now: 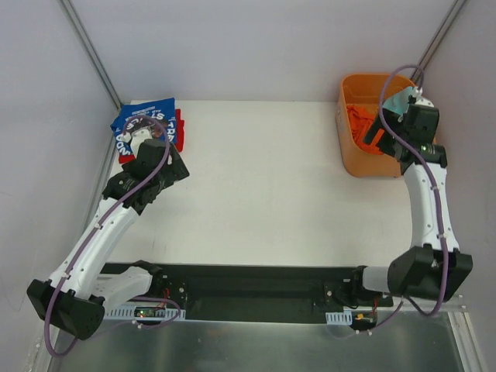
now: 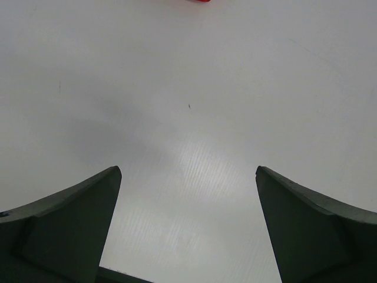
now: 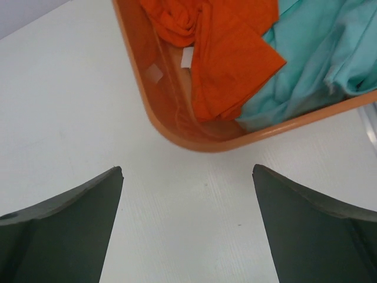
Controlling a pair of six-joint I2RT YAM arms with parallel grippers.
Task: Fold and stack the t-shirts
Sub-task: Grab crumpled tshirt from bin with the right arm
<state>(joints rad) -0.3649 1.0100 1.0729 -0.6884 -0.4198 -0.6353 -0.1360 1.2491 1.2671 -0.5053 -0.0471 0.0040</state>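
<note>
A royal-blue t-shirt [image 1: 143, 116] with white lettering lies folded at the table's far left corner, on top of a red t-shirt [image 1: 180, 133]. A sliver of that red t-shirt [image 2: 200, 0] shows at the top edge of the left wrist view. My left gripper [image 2: 187, 171] is open over bare table, just in front of that stack, with nothing between its fingers. A mint-teal t-shirt [image 3: 312, 65] lies crumpled in the orange tub [image 3: 194, 144] beside an orange cloth [image 3: 230, 59]. My right gripper [image 3: 187, 168] is open and empty above the table, just outside the tub's corner.
The orange tub [image 1: 372, 167] stands at the far right of the white table. Grey walls close in the table at the back and on both sides. The arm bases sit on a black rail [image 1: 256, 287] at the near edge.
</note>
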